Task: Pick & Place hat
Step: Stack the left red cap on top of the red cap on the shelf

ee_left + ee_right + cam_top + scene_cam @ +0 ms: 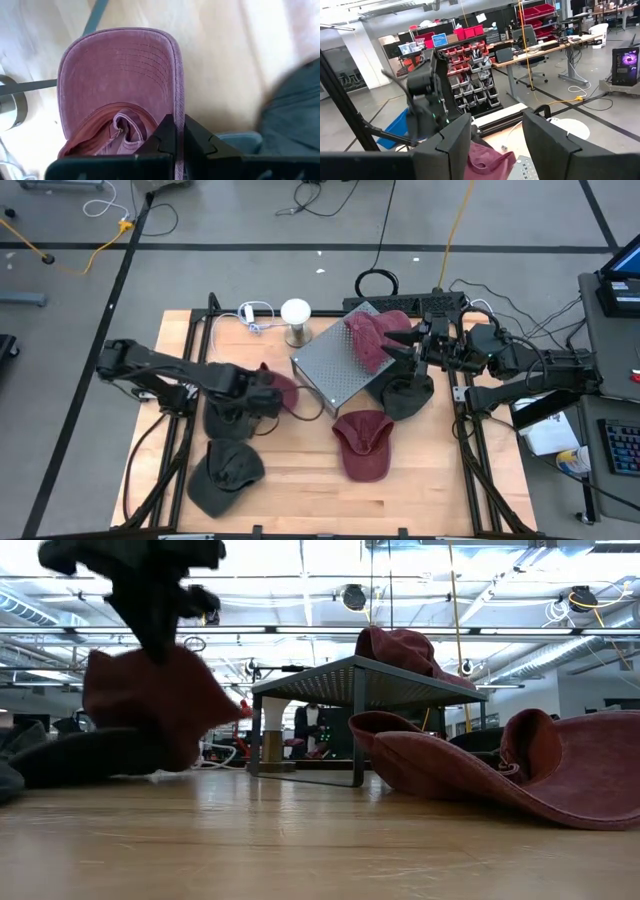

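Hats are lying all over the wooden table (300, 470), and the step in hand reads as the pick: the left gripper (175, 131) is pinching its fingers together on the edge of a maroon cap (283, 388) at the table's left-middle. In the low view that cap is hanging from the fingers above a dark hat (232, 416), its lower edge touching or nearly touching that hat.

Next, I judge, the left arm is needing a clean lift and a carry toward the grey metal stand (337, 366) at centre, where another maroon hat (372, 338) is already sitting on top.

The right gripper (420, 346) is waiting with fingers apart and empty beside the stand's far-right edge, high above a second dark hat (407, 394).

Room is tight: the stand's near corner is close to the carried cap, a maroon cap (362, 442) is lying brim-up in front of the stand, and an olive cap (225, 472) is occupying the near-left. A white-topped post (296, 320) is standing behind the stand.
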